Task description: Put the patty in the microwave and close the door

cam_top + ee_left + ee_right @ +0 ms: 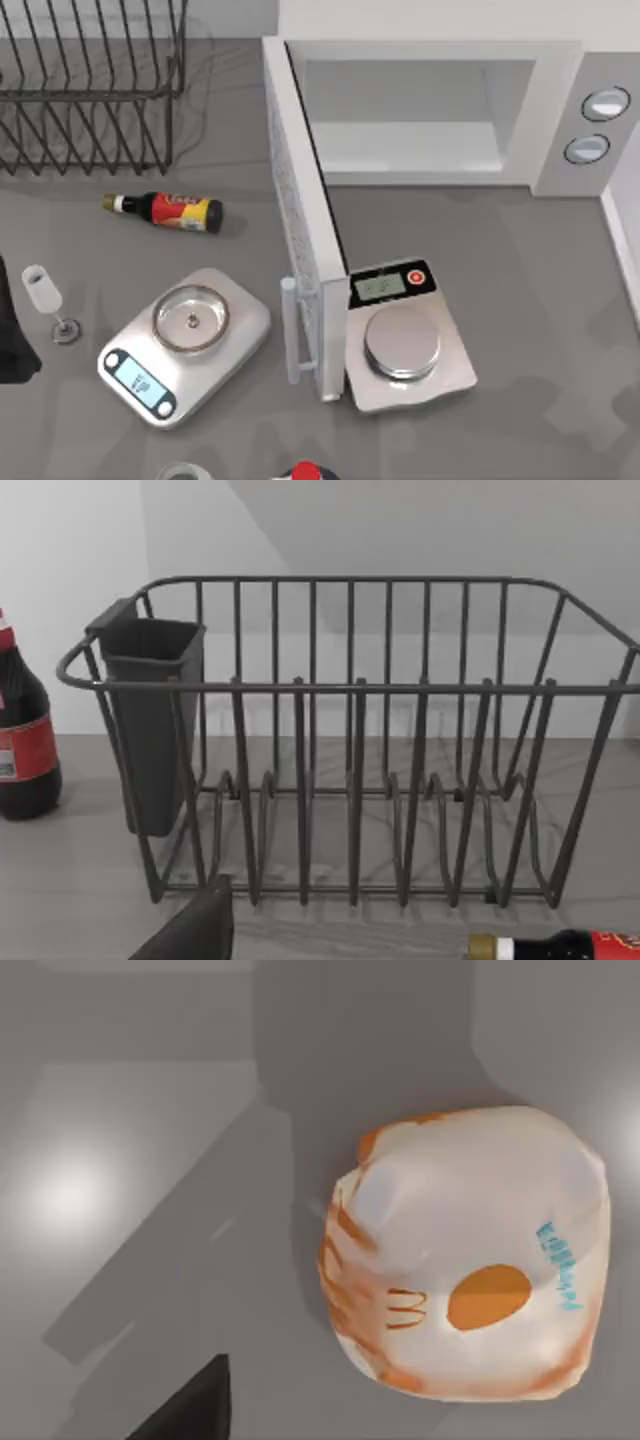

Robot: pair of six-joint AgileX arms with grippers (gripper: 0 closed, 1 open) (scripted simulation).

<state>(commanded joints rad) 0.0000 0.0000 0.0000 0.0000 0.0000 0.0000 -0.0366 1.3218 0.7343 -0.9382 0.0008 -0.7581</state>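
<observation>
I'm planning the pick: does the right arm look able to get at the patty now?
Probably yes: in the right wrist view the patty lies close by on bare grey surface, nothing covering or crowding it. The left arm sits at the table's left edge.

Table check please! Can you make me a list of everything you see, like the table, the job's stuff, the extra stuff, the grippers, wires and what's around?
Surface: grey table, bare in front of the oven.
Job's things: patty, a glossy white-and-orange lump lying on grey ground close under the right wrist camera; microwave at the back with its cavity bare; door swung wide open.
Clutter: dish rack, brown bottle lying flat, wine glass, two scales, a dark red-labelled bottle.
Grippers: left and right each show a dark fingertip edge; opening cannot be judged.
Cables: nothing seen.
Surroundings: pale wall behind the rack.
</observation>
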